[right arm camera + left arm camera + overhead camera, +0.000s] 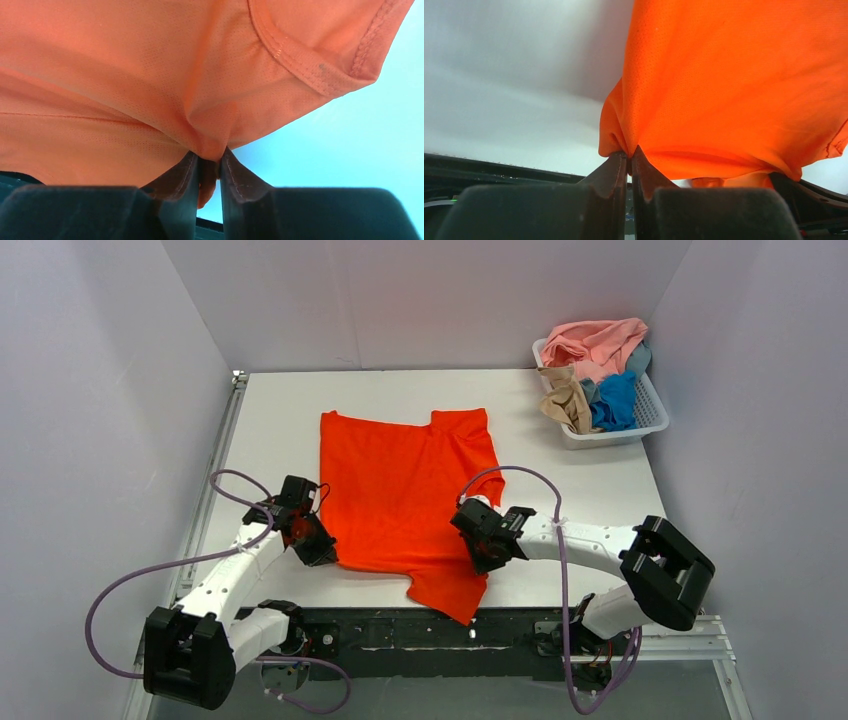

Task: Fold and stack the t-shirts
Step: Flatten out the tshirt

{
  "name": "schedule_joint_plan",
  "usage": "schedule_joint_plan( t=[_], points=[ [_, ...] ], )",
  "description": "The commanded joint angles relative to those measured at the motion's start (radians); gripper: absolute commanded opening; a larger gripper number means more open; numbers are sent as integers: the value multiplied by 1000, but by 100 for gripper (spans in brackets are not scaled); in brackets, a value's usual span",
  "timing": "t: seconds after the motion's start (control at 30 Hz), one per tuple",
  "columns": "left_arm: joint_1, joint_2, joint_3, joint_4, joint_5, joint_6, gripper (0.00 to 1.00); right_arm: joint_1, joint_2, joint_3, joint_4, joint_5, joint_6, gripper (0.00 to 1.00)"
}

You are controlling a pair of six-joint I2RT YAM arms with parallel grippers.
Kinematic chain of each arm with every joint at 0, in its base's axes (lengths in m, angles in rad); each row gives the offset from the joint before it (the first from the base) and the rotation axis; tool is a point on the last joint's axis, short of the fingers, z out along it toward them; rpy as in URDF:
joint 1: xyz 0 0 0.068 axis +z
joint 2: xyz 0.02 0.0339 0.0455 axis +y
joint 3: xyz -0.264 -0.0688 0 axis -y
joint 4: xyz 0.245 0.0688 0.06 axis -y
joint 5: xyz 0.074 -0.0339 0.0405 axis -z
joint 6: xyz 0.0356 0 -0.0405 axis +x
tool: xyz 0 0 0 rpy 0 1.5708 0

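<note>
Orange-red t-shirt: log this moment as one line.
left gripper: shut on orange-red cloth t-shirt | right gripper: shut on it | shirt: spread out, unstacked

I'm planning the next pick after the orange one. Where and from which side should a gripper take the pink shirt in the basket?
Pinch a raised fold at the top of the pink shirt, coming straight down from above. It lies crumpled on top of the heap, above the tan shirt and blue shirt, and the walls of the basket likely block a sideways approach.

A lab test cell: bare grey walls (pixel 420 300) enclose a white table (pixel 610 490) edged with metal rails (pixel 214 465).
</note>
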State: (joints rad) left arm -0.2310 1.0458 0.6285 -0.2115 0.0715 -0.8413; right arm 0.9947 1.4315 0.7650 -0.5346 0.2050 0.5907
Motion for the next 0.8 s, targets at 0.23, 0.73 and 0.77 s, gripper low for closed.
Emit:
schedule_joint_plan(
  t=[0.23, 0.73, 0.77],
  points=[
    [-91, 144, 270, -134, -114, 95, 0, -5, 6, -19, -16, -92, -21, 22],
    [-533, 993, 1201, -224, 124, 405, 8, -46, -188, -142, 75, -86, 55, 1],
    [-534, 1001, 1209, -241, 134, 420, 17, -52, -185, -138, 72, -90, 57, 1]
  ],
)
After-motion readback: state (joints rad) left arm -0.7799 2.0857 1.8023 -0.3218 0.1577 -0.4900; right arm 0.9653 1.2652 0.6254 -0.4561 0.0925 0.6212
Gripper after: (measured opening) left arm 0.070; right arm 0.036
